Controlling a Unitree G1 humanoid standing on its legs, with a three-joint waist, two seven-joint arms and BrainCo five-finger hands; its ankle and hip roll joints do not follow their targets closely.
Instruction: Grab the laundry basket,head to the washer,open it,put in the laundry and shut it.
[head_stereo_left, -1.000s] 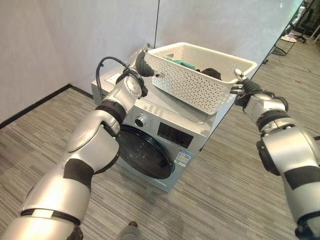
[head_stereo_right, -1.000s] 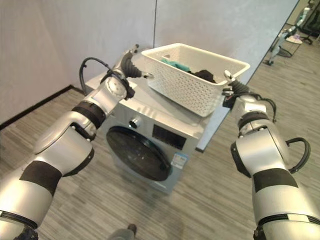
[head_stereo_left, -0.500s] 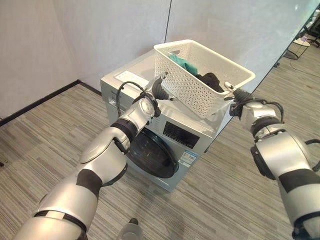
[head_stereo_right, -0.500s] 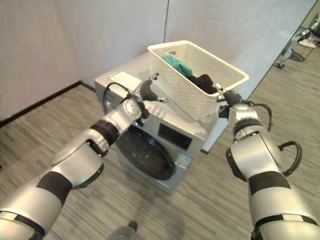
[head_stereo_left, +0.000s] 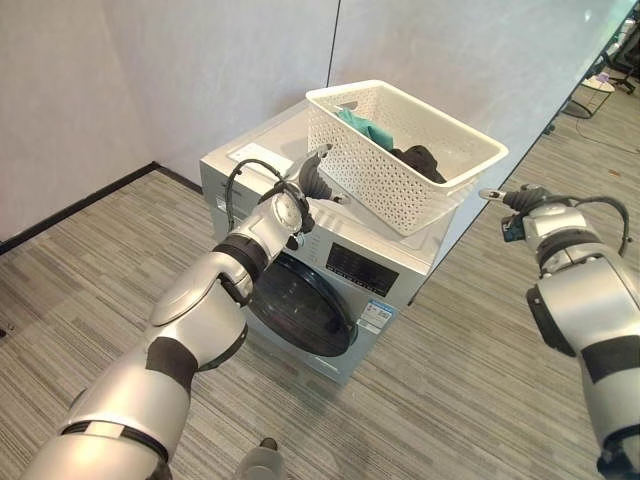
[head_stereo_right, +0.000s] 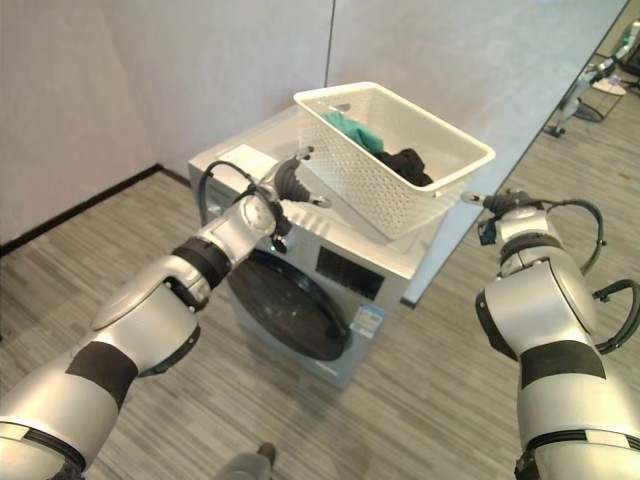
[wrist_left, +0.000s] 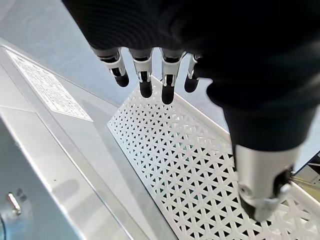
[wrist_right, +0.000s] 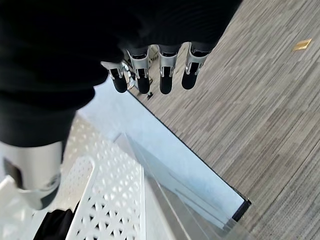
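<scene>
Laundry basket parked on the washer, both hands off it.

The white perforated laundry basket (head_stereo_left: 405, 150) sits flat on the washer (head_stereo_left: 330, 262), clear of its edges; the round door (head_stereo_left: 298, 306) is closed. It holds teal cloth (head_stereo_left: 370, 128) and dark cloth (head_stereo_left: 418, 158). The left hand (head_stereo_left: 315, 185) hovers beside its wall, fingers straight; the right hand (head_stereo_left: 522, 200) is clear, fingers relaxed.

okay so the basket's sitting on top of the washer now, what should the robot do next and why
Probably lower the left hand toward the round dark door of the silver front-loading washer to open it. The white perforated plastic laundry basket rests on the washer's top, still holding teal and black clothes. Both hands look open and off the basket, the right hand beside its far end, and the door is shut.
</scene>
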